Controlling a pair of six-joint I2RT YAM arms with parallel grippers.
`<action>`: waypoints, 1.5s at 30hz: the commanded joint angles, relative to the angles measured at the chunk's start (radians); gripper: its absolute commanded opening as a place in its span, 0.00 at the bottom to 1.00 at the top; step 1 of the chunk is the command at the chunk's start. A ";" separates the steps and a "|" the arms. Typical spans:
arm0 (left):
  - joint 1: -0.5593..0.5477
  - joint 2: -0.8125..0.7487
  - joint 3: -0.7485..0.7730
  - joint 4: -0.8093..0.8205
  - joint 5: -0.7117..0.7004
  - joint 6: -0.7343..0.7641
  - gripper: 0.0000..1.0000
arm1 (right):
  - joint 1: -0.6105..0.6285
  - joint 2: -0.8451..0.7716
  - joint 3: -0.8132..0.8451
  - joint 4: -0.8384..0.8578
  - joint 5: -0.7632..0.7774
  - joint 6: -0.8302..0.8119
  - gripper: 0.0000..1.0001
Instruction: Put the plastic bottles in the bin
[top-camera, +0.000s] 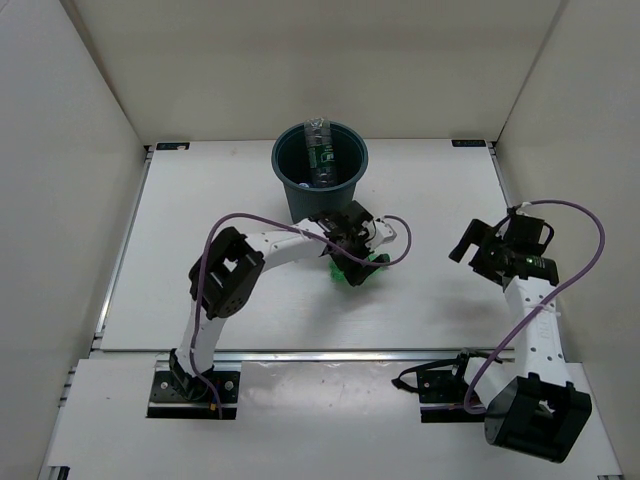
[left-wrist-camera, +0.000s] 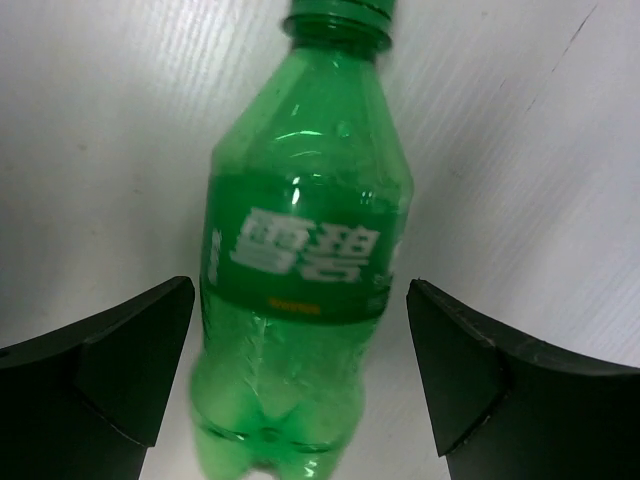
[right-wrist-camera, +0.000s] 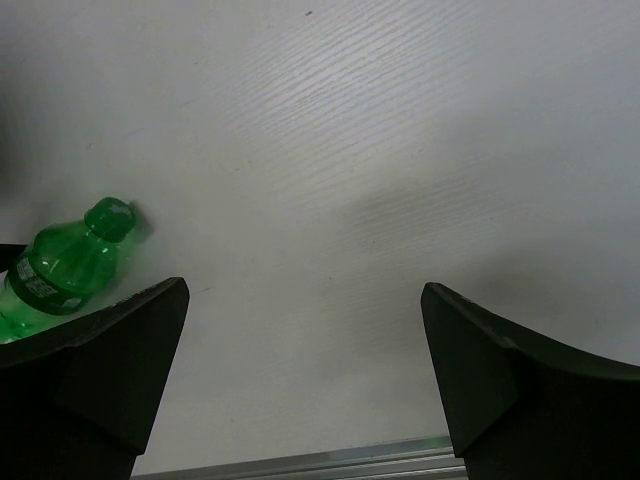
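Bare table (top-camera: 190, 200) left and right of far bin (top-camera: 298, 205); green bottle (left-wrist-camera: 305, 180) filling gap inside spread left claw (left-wrist-camera: 300, 330)

The left arm (top-camera: 215, 300) rises from its base at 7 o'clock in the overhead view. It folds at a dark elbow and sends its white forearm toward 3 o'clock, ending near the centre of the view. The left end effector (left-wrist-camera: 300, 290) points downward, its two dark fingers (left-wrist-camera: 110, 360) spread wide apart. The right arm (top-camera: 535, 330) stands up from its base at 5 o'clock and leans toward 12 o'clock. The right end effector (top-camera: 478, 247), at 3 o'clock, faces toward 9 o'clock and downward, its fingers equally wide apart.
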 joint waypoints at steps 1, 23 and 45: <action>-0.006 -0.019 -0.011 0.010 0.016 -0.009 0.98 | -0.020 -0.036 0.000 0.010 -0.013 -0.023 0.99; 0.079 -0.361 0.436 -0.031 -0.276 -0.393 0.54 | -0.063 -0.107 -0.012 0.087 -0.025 -0.020 0.99; 0.348 -0.373 0.263 0.078 -0.470 -0.460 0.99 | -0.040 -0.061 0.076 0.061 0.019 -0.029 0.99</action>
